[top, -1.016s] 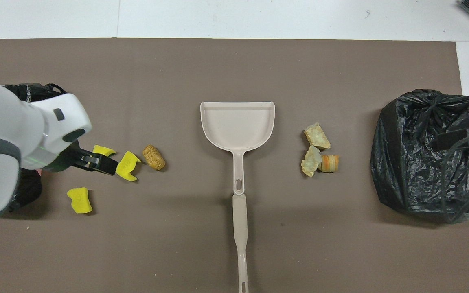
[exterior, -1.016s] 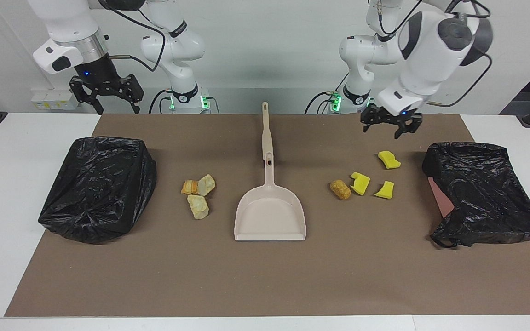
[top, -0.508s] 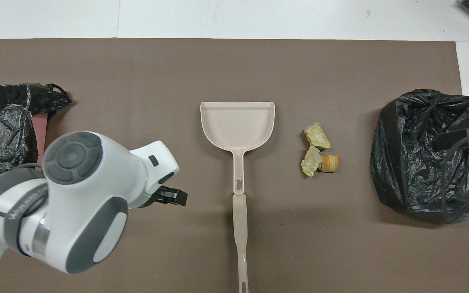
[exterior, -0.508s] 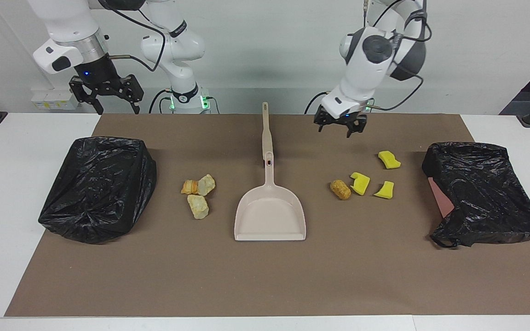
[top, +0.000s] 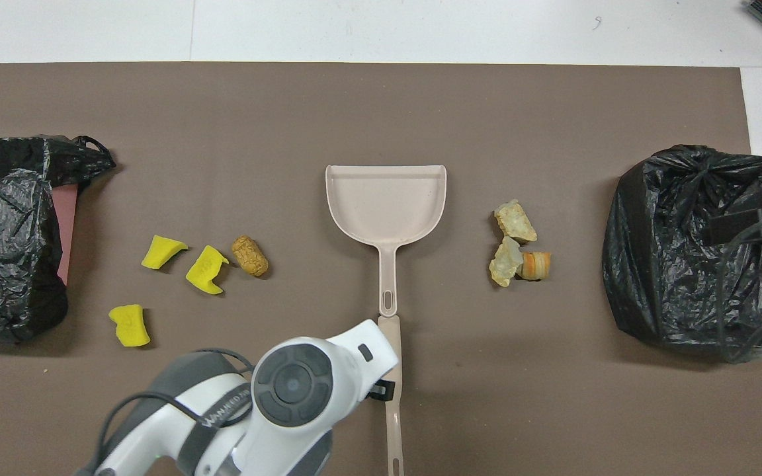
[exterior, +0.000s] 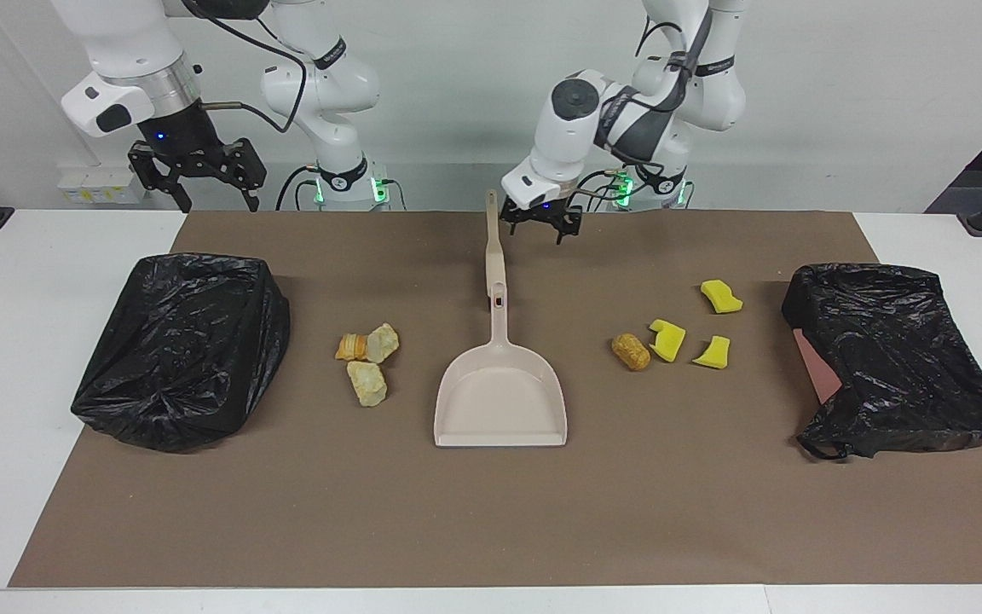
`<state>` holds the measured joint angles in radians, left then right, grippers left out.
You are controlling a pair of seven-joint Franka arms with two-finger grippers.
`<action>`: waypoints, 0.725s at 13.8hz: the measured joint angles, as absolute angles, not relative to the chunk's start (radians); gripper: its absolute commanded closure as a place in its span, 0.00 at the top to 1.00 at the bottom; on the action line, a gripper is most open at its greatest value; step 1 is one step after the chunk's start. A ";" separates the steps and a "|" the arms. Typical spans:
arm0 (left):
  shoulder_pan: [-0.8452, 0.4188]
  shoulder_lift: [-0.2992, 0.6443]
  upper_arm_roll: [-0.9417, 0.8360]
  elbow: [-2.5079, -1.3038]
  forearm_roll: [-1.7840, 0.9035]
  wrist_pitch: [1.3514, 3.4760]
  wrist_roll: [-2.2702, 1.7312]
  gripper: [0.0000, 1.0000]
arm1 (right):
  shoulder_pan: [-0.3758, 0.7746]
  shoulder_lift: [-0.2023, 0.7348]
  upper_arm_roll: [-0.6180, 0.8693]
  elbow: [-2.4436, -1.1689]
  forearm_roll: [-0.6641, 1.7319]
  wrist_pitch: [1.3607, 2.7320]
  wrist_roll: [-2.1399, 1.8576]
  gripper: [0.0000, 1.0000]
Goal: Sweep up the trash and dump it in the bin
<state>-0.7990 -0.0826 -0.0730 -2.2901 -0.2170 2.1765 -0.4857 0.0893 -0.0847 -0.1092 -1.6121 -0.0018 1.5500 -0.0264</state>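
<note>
Swinging away from the yellow sponge chunks (exterior: 668,338), the left pincer (exterior: 541,225) now hangs open just beside the upper end of the dustpan (exterior: 499,401) handle, so a grasp on the handle looks like the coming step. The right pincer (exterior: 198,181) waits open above the worktop's edge near the black bin bag (exterior: 180,350). All trash lies unswept: sponge chunks and cork-like roll (exterior: 630,351) toward the left arm's end, bread-like lumps (exterior: 367,358) toward the right arm's end.

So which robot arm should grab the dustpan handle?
Probably the left: its open tool hangs right beside the dustpan handle's robot-side end. The right tool, also open, waits above the table edge near the black bag.
</note>
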 measured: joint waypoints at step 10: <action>-0.987 0.049 -0.068 -2.307 -0.239 2.351 -0.641 0.68 | 0.089 -0.085 -0.109 -1.612 -0.002 1.550 -0.026 1.00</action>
